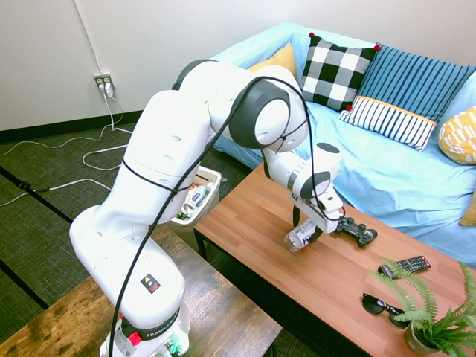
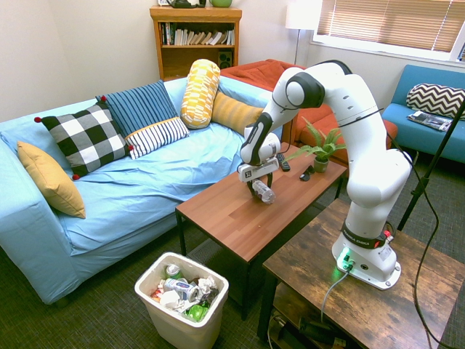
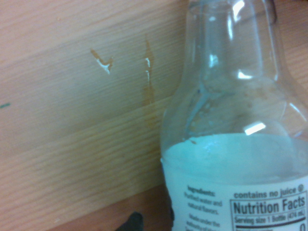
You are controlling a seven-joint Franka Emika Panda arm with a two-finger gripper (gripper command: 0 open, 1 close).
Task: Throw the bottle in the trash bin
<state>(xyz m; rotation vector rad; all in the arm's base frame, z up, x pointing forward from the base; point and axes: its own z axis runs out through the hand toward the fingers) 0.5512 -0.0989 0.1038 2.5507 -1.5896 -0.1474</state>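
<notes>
Bottle [image 1: 300, 235] first: it sits at the near part of the wooden coffee table [image 1: 253, 208], just beside the black game controller [image 1: 355, 230], and the gripper [image 1: 308, 224] is right down on it, with its dark fingers on either side of the labelled body. They look closed onto the bottle, though neither outside view is sharp enough to show firm contact, and I cannot tell whether the bottle rests on the wood or is just clear of it. The wrist view shows the clear neck and white label [image 3: 240, 192] close up over the scratched tabletop, so the hold seems to be on the labelled half. The step in hand appears to be securing the grasp and lifting. To do it well, squeeze gently, since thin plastic may dent or slip, and rise straight up so the controller is not nudged. The trash bin [image 2: 181, 299] stands on the floor beyond the table's end, already holding rubbish, so the bottle should be carried past the table edge and released low over the opening.
</notes>
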